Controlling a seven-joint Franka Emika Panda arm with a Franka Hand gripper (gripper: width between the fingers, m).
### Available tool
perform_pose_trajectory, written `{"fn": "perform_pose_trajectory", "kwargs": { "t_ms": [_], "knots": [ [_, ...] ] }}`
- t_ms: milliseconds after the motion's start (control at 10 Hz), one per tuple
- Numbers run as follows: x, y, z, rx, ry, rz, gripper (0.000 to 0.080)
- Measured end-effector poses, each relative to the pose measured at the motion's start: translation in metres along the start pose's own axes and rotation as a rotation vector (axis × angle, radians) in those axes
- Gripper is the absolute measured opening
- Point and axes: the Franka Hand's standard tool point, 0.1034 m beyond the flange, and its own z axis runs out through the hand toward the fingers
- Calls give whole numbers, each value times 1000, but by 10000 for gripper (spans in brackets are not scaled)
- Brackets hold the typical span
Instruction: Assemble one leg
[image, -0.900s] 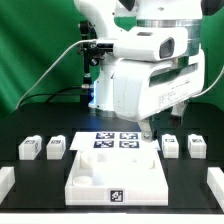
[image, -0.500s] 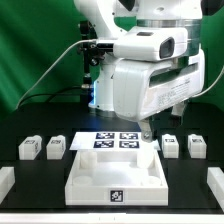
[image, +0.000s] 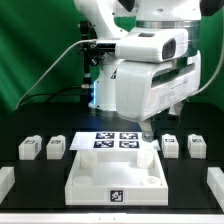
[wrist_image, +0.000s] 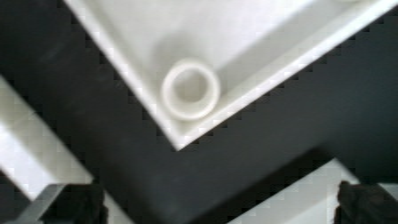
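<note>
White block leg (image: 171, 146), black-and-white tag; four alike.

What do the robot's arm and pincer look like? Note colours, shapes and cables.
The arm is white, with bulky rounded casings and grey trim. A thin white cable curves away from it. The pincer has two dark, blocky fingers.

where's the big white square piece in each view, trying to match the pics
Exterior view: the big white square piece fills the middle foreground.
Wrist view: only one corner of it shows, with a round socket in it.
Shared landmark: the open gripper, above the piece's front corner on the exterior view's right; its dark fingertips flank that corner in the wrist view.
</note>
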Motion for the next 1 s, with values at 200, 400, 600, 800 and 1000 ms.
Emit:
{"fn": "perform_pose_trajectory", "kwargs": {
  "t_ms": [200,400,600,800,1000],
  "knots": [
    [-29,-18,9,-11,4,-259,650],
    [-54,-22,13,-32,12,-540,650],
    [-57,-21,15,-32,0,-704,650],
    [-63,-22,19,-29,-1,-701,650],
    [-92,-42,44,-14,-4,-682,650]
  ]
}}
